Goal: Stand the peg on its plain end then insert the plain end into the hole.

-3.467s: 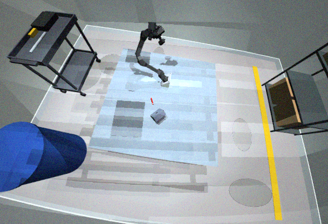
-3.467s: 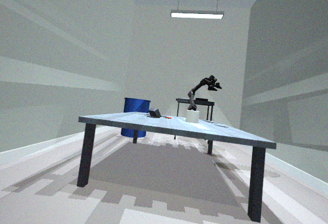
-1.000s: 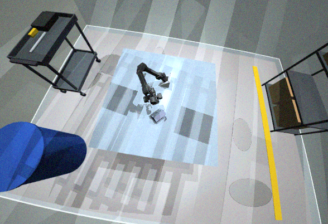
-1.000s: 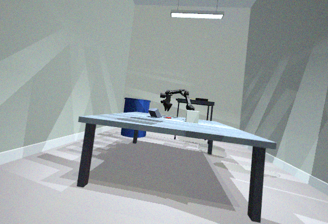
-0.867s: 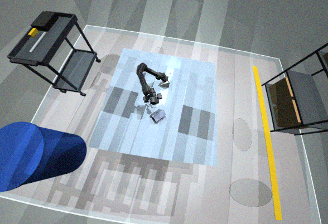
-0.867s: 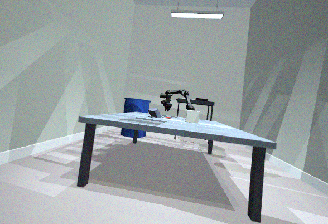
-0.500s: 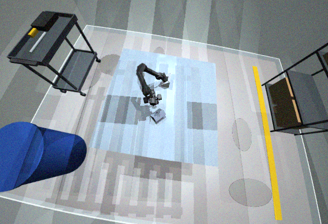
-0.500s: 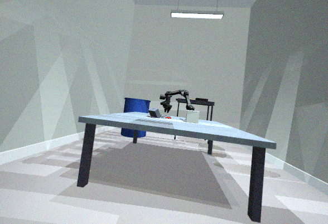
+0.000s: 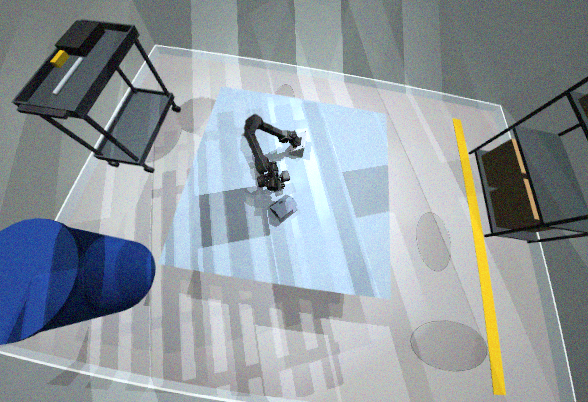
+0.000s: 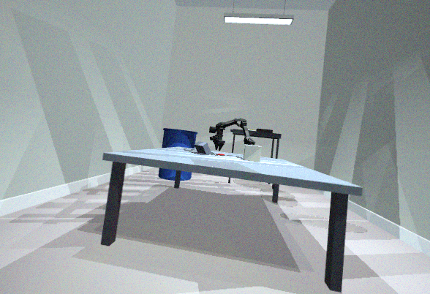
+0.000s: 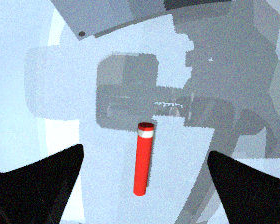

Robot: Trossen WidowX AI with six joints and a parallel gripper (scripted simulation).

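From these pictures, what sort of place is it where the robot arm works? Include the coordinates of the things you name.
Probably a robotics lab or workshop room: a robot arm (image 9: 254,152) (image 10: 234,121) is on a table (image 9: 325,260) (image 10: 234,170), with a wheeled utility cart (image 9: 107,110) and a blue drum (image 9: 115,275) (image 10: 175,173) nearby.

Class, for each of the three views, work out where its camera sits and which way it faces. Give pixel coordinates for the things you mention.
Top: high overhead, looking down at the table (image 9: 320,260) (image 10: 227,168); whole arm (image 9: 254,147) (image 10: 229,121) visible.
Exterior: low, beyond the table's near edge, looking across it; arm visible.
Wrist: on the arm, facing the red peg (image 11: 142,165) between two black fingertips.
Top and exterior share the blue barrel (image 9: 115,270) (image 10: 179,139).
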